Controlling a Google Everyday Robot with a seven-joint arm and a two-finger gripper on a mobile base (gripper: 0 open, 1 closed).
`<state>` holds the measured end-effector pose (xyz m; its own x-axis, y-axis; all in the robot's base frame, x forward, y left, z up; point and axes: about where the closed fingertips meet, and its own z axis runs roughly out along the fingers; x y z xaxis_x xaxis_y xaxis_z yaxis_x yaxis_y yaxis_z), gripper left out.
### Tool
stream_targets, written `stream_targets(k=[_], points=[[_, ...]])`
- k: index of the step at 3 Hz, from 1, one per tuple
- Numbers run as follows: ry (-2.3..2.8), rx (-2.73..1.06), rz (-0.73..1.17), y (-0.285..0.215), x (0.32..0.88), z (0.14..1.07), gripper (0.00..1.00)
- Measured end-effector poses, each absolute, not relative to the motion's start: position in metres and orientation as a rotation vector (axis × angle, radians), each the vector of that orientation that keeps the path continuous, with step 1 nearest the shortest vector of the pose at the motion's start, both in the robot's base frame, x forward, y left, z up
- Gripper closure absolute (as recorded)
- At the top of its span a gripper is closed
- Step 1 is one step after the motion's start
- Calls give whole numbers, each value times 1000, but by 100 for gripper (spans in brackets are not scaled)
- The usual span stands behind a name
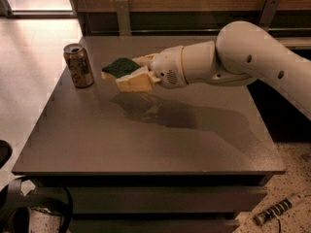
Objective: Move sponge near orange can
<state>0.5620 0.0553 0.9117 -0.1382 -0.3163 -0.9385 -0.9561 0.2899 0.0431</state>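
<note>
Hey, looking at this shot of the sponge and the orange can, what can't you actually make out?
All in the one camera view:
- The sponge: its right end is hidden between the fingers of the hand, which holds it above the table, right of the orange can.
- The can's far side faces away.
- The arm is cut off by the right edge.
- The striped object on the floor is too small to identify.

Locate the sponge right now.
In the camera view the sponge is held in the gripper, lifted above the far-left part of the table, just image-right of the orange can and not touching it.
</note>
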Motion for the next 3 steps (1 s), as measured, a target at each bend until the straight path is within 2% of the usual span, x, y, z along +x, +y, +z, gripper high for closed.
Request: stream_targets(k=[1,3], points=[[1610,-1210,955,91,565,878,100],[1606,-1239,987,120,563,843,100]])
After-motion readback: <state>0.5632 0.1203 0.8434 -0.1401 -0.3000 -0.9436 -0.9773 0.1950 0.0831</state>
